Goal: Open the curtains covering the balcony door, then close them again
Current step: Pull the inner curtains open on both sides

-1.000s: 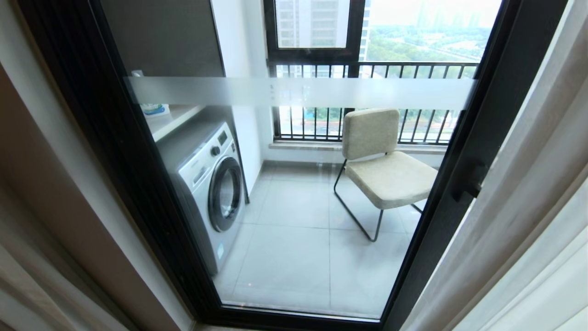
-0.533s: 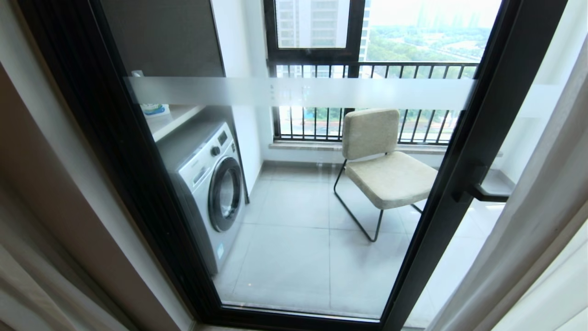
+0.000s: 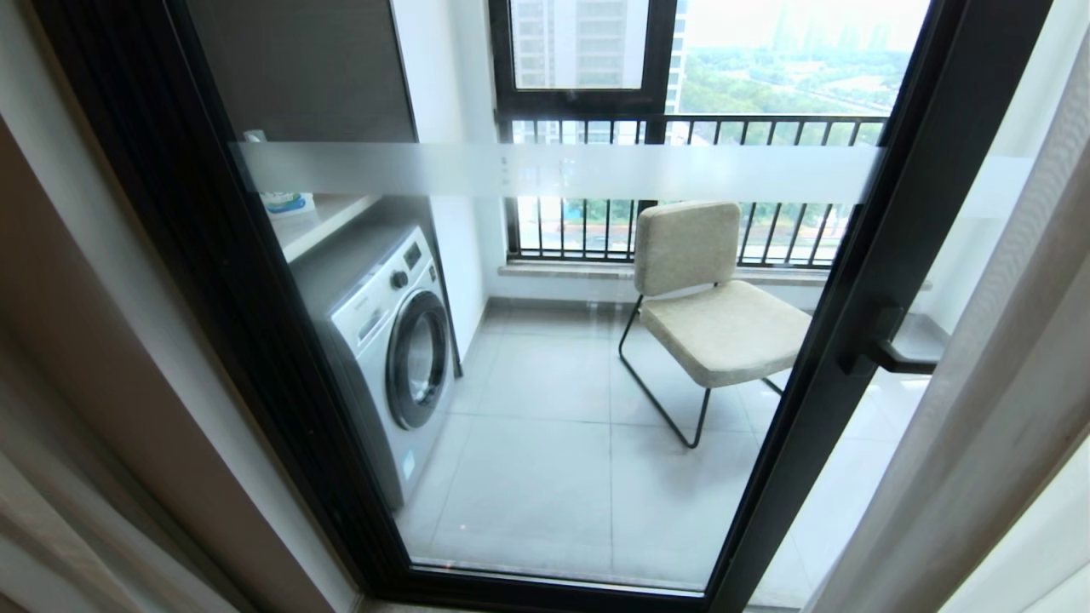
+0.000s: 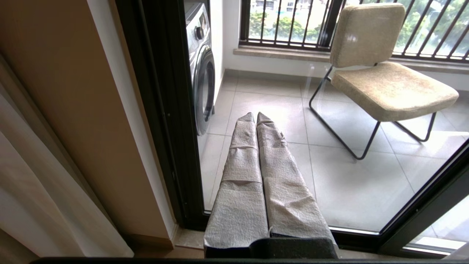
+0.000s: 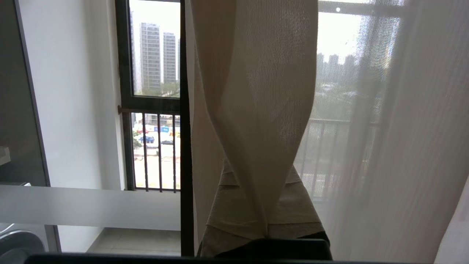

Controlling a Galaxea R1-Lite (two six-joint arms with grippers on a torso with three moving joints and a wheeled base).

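curtains: woven cloth, matt | balcony door: glossy glass, black metal

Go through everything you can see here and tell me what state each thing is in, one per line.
curtains: drawn aside to the right, door glass uncovered
balcony door: shut
door handle: level, uncovered
washing machine: hatch closed
chair: upright, empty
left gripper: shut, empty, clear of the curtain
right gripper: shut on a fold of beige curtain
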